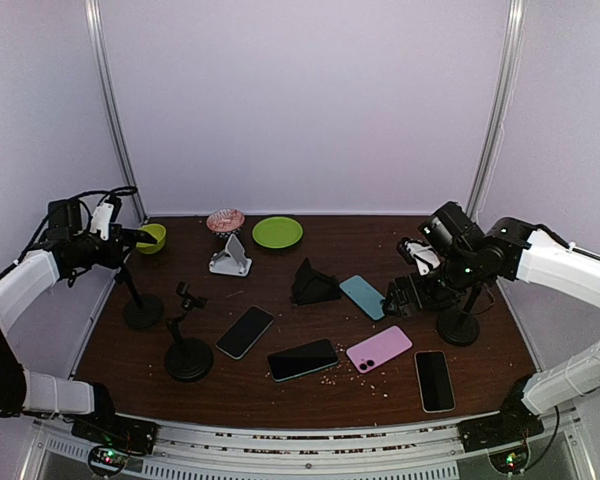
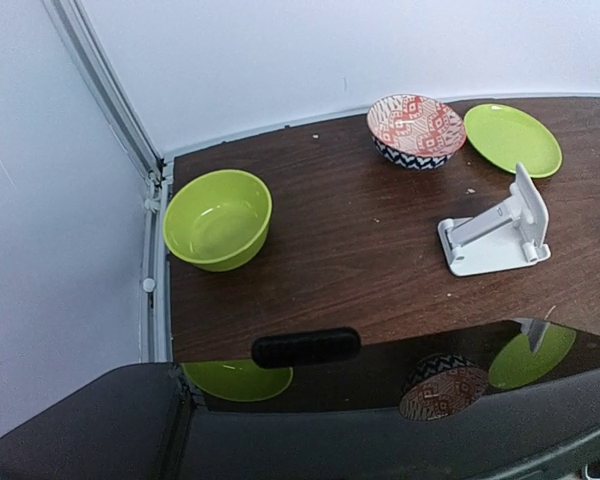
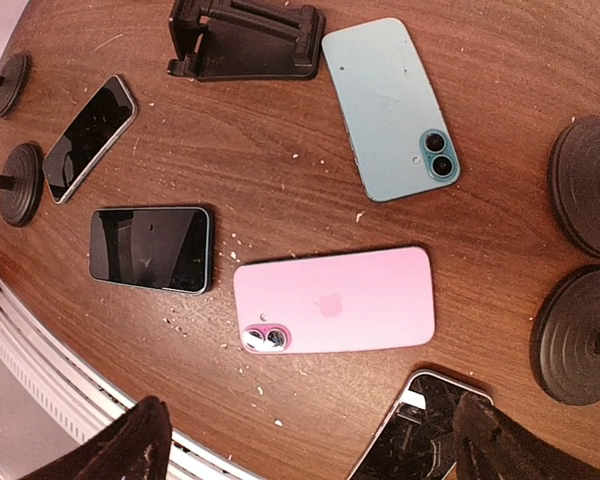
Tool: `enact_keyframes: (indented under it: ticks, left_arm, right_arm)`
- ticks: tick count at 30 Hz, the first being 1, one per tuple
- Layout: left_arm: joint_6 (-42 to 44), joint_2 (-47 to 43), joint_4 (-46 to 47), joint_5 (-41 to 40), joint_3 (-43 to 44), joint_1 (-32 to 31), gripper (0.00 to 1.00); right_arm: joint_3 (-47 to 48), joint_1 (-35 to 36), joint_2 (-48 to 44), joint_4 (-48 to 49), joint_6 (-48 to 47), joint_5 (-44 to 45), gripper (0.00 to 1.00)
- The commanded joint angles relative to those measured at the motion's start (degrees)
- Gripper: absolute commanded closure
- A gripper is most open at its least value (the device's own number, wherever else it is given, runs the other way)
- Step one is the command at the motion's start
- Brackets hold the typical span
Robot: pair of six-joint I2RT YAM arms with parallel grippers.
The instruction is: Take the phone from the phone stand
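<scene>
While the right hand (image 3: 315, 435) hangs spread, five phones (image 3: 333, 300) lie beneath it; the left hand's closure cannot be told.

Even, diffuse light fills my white-walled cell, and shadows fall soft on the dark desk (image 1: 380, 240). My right wrist view bows at its edges, where my right gripper (image 3: 325, 445) blurs near the lens.

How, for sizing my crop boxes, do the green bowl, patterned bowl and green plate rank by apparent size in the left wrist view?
1. green bowl, though it sits nearer the camera.
2. patterned bowl and green plate: about alike, not ranked.
</scene>
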Motion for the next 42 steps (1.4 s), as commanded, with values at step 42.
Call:
enact_keyframes:
  ticks: [42]
  left_arm:
    - [-25.1, 2.4, -1.7, 7.2, 30.8, -33.7, 1.00]
  right_arm:
    - [-0.1, 13.1, -14.7, 33.2, -43.9, 3.2, 0.07]
